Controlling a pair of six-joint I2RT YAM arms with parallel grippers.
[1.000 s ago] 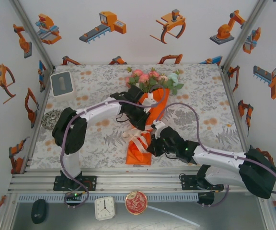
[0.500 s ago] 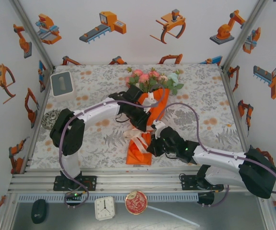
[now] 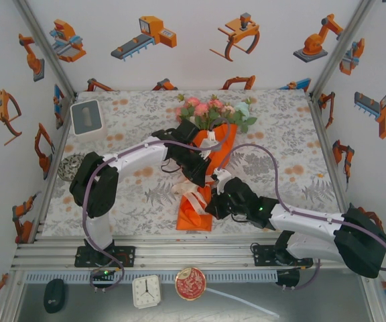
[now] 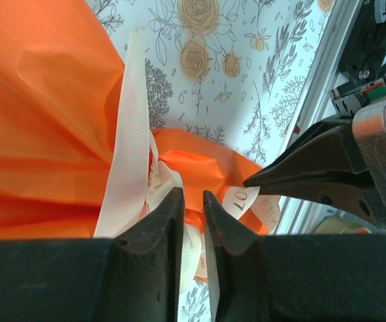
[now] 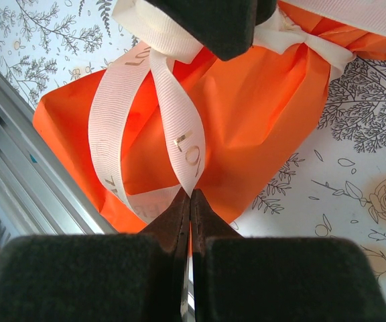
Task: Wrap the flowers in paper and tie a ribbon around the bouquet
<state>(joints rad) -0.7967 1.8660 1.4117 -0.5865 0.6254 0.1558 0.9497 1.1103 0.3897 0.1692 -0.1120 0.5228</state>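
L claw (image 4: 192, 201) crowds ribbon (image 4: 131, 134) knot.

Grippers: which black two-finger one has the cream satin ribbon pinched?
The right gripper: jaws shut on the cream-white satin ribbon loop. The left gripper shows a narrow gap at its tips, beside the knot.

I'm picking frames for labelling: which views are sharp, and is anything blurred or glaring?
Top external: evenly lit, sharp, no glare on the bouquet. Left wrist: ribbon crisp, near gripper fingers soft and dark. Right wrist: ribbon and orange paper sharp, foreground blurred.
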